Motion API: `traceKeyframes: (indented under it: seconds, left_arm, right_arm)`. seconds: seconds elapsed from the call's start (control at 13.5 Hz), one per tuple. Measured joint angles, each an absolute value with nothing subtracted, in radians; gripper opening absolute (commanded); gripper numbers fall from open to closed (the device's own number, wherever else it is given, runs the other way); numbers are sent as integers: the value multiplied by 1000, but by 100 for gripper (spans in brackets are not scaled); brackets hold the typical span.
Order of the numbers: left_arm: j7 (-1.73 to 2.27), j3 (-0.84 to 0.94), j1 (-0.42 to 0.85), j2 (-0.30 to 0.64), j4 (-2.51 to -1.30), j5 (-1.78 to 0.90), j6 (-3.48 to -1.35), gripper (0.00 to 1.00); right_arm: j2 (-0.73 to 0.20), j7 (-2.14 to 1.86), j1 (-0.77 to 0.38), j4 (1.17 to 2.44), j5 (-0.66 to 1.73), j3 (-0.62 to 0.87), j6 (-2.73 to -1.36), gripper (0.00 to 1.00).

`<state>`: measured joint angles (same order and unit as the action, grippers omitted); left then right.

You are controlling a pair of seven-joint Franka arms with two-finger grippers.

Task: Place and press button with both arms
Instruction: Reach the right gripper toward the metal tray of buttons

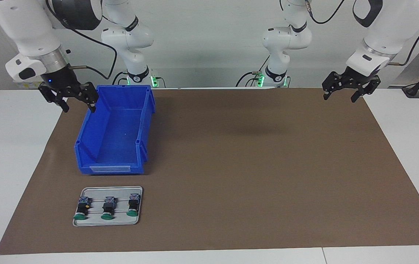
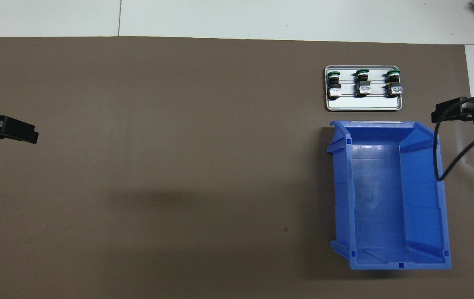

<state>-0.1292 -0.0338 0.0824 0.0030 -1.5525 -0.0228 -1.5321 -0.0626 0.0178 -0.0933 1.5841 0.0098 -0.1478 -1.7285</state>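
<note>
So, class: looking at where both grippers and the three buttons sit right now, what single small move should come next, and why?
Probably the right gripper, open and raised over the blue bin's edge, should travel out over the bin toward the metal tray. All three buttons lie on that tray untouched, at the right arm's end of the table. The left gripper waits, open, over the mat's side edge.

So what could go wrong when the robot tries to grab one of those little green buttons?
The three buttons lie close together on the small tray, so the open right end effector might bump a neighbour. It hangs over the blue bin's rim and may clip it going down. The left end effector waits over the mat's edge.
</note>
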Motion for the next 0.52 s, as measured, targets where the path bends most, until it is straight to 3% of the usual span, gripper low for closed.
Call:
traceKeyframes:
  seconds: [0.52]
  left_arm:
    - [-129, -34, 82, 3, -1553, -23, -1532, 100]
  right_arm:
    - [-367, -42, -55, 1590, -1, -151, -2155, 84]
